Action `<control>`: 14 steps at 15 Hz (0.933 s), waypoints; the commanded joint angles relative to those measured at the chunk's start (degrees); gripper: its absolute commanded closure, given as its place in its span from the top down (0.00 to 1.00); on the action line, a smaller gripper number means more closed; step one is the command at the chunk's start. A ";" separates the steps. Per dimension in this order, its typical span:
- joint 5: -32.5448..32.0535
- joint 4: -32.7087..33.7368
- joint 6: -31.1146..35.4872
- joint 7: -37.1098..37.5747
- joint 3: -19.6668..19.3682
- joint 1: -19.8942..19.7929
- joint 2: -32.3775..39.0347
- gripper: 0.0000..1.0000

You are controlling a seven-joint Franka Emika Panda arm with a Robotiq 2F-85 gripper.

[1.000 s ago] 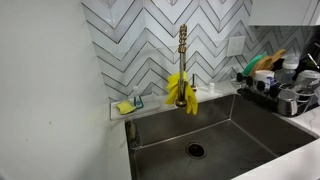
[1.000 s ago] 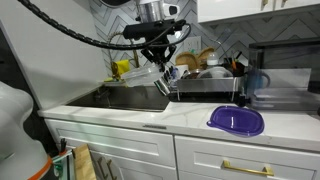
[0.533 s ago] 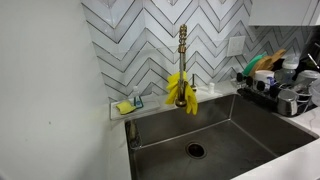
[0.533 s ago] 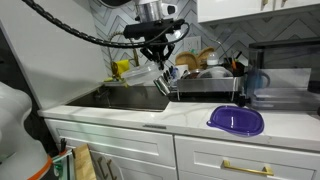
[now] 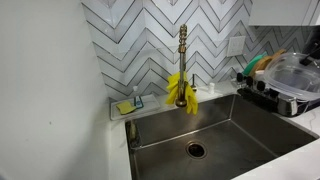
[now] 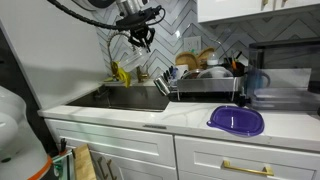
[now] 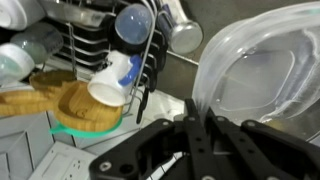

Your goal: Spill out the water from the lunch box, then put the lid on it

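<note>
Plastic, clear and thin, makes up the one lunch box (image 7: 262,78). It is a rounded-corner shell with a thicker rim and glossy walls that blur whatever lies behind them. The tool (image 7: 197,122) has its two black fingers pinched together on that rim, so the box is lifted off every surface and fills the space just ahead of the tool. In an exterior view the box (image 5: 297,72) hangs in the air in front of the rack.

Just beyond the fingertips in the wrist view stands a dark wire dish rack (image 7: 150,62). It holds one shiny metal cup (image 7: 182,32) and one white mug (image 7: 112,80) lying on its side among other crockery.

In an exterior view the tool (image 6: 140,36) hangs high over a single-basin brushed steel sink (image 6: 125,97). One purple lid (image 6: 237,120), flat with rounded corners, lies far below the tool and off to the side, in front of the rack, on the smooth white worktop (image 6: 190,117).

Behind the basin rises one slim brass-coloured faucet (image 5: 183,45). Over it is draped what looks like a pair of yellow rubber gloves (image 5: 180,90), set against grey and white herringbone tiles (image 5: 140,30).
</note>
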 commanded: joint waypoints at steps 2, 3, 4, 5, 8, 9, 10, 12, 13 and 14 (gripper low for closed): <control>-1.08 -4.10 12.96 -2.74 1.64 6.20 -2.95 0.02; -1.14 -4.75 16.21 -3.12 1.74 7.35 -3.03 0.02; -0.31 -5.23 18.89 -3.39 1.29 8.92 -2.95 0.02; -1.54 -2.44 15.05 -0.79 1.01 8.04 -1.02 0.07; -1.58 -3.28 17.82 -1.11 0.99 9.50 -1.14 0.07; -1.58 -3.28 17.82 -1.23 0.93 9.49 -1.17 0.07; -1.57 -3.28 17.82 -1.31 0.86 9.48 -1.22 0.02; -1.25 -4.32 20.70 -4.84 0.08 11.60 -1.67 0.02; -1.30 -4.77 23.14 -7.42 -0.38 12.97 -1.72 0.02; -0.63 -5.36 26.75 -9.70 -0.98 14.69 -1.79 0.02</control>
